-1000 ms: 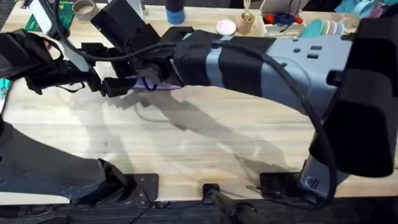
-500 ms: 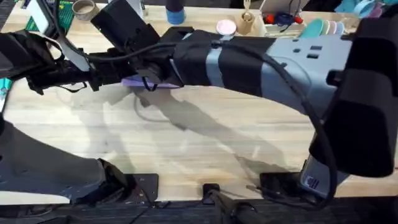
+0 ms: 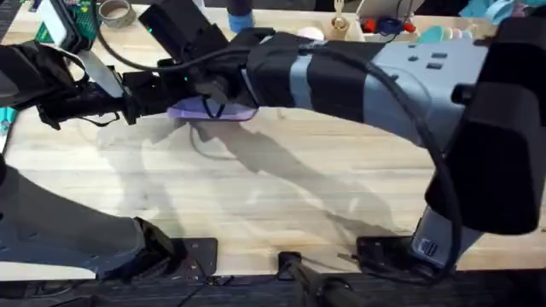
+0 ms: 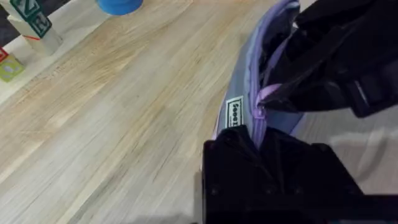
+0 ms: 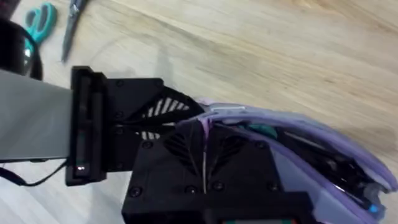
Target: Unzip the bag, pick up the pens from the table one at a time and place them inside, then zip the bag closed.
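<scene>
On the table [image 3: 281, 196], both grippers (left [image 4: 261, 134], right [image 5: 204, 155]) pinch the bag [image 3: 209, 109]; the right wrist view shows its inside.

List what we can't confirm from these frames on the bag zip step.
- Zipper pull: in the left wrist view the right gripper covers the track on the bag.
- Pens: the right wrist view shows dark shapes inside the bag, too blurred to count.
- Bag's ends: in the overhead view both arms cover them.
- Left gripper: its own body hides its hold on the bag's end.
</scene>
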